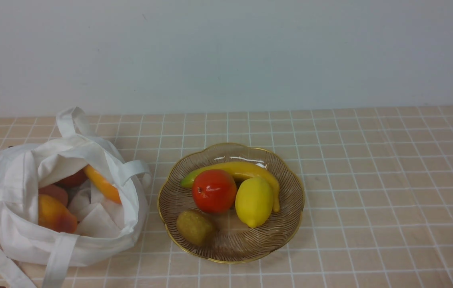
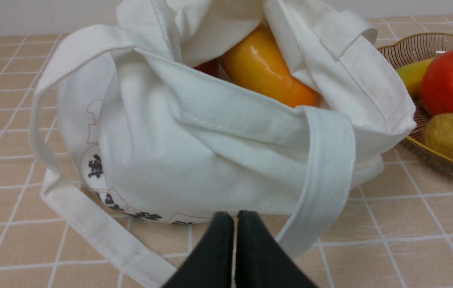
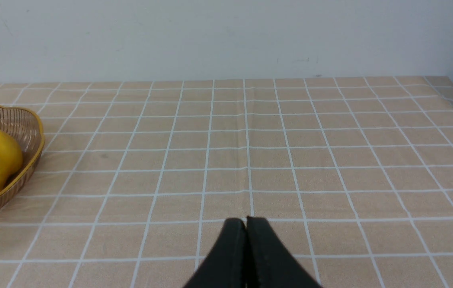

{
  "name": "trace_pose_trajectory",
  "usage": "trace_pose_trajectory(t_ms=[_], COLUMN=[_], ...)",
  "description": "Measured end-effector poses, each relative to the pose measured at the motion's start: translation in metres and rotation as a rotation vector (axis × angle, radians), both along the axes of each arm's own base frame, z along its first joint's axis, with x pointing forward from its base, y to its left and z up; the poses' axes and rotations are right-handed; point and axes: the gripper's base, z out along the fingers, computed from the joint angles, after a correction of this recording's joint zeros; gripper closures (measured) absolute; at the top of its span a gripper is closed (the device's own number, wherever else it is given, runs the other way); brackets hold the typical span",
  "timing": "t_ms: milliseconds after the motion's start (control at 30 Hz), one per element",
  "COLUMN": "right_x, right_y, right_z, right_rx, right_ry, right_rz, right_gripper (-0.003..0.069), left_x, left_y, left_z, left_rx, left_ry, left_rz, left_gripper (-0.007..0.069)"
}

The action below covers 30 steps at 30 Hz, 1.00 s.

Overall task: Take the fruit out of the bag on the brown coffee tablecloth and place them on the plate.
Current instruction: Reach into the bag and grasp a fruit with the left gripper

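A blushed orange-yellow fruit (image 1: 54, 215), a pale pink-red fruit (image 1: 53, 193) and a slender orange fruit (image 1: 102, 184) all lie inside the bag (image 1: 18, 176), half wrapped in its loose folds. The bag slumps on the tablecloth (image 1: 370, 180) covering the surface, just beside the plate (image 1: 288, 224). That plate already carries a banana (image 1: 246, 170), a lemon (image 1: 253, 202), a red round fruit (image 1: 213, 191) and a kiwi (image 1: 195, 227), so room is short and a glossy newcomer could roll over the rim. The bigger risk is probably cloth: a fold or the wide strap (image 2: 326, 168) could get pinched with a fruit and drag the light bag along, or the slick skin could slip from the grip. The left hand (image 2: 234, 224) sits low over the surface, aimed at the bag's side and near it, fingers pressed together on nothing. The right hand (image 3: 246, 224) is likewise closed and empty, over bare cloth well apart from the bag.
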Motion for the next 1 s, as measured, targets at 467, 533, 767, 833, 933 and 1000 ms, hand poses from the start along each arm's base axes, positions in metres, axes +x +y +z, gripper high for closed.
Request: trace_pose_trajectory(t_ms=[467, 533, 767, 833, 933, 1000], right_x=[0.0, 0.0, 0.0, 0.0, 0.0, 0.0], right_y=[0.0, 0.0, 0.0, 0.0, 0.0, 0.0], right_z=[0.0, 0.0, 0.0, 0.0, 0.0, 0.0], right_rx=[0.0, 0.0, 0.0, 0.0, 0.0, 0.0], right_ry=[0.0, 0.0, 0.0, 0.0, 0.0, 0.0], right_rz=[0.0, 0.0, 0.0, 0.0, 0.0, 0.0], right_gripper=[0.0676, 0.0676, 0.0676, 0.0676, 0.0676, 0.0676], left_x=[-0.001, -0.001, -0.001, -0.001, -0.001, -0.001], left_y=[-0.006, -0.007, -0.007, -0.007, -0.01, -0.014], left_z=[0.0, 0.0, 0.0, 0.0, 0.001, 0.001], left_rx=[-0.247, -0.271, -0.276, -0.276, -0.377, -0.571], left_ry=[0.022, 0.024, 0.025, 0.025, 0.036, 0.06], left_rz=[0.01, 0.008, 0.004, 0.004, 0.012, 0.027], left_gripper=[0.0632, 0.0632, 0.0632, 0.0632, 0.0632, 0.0632])
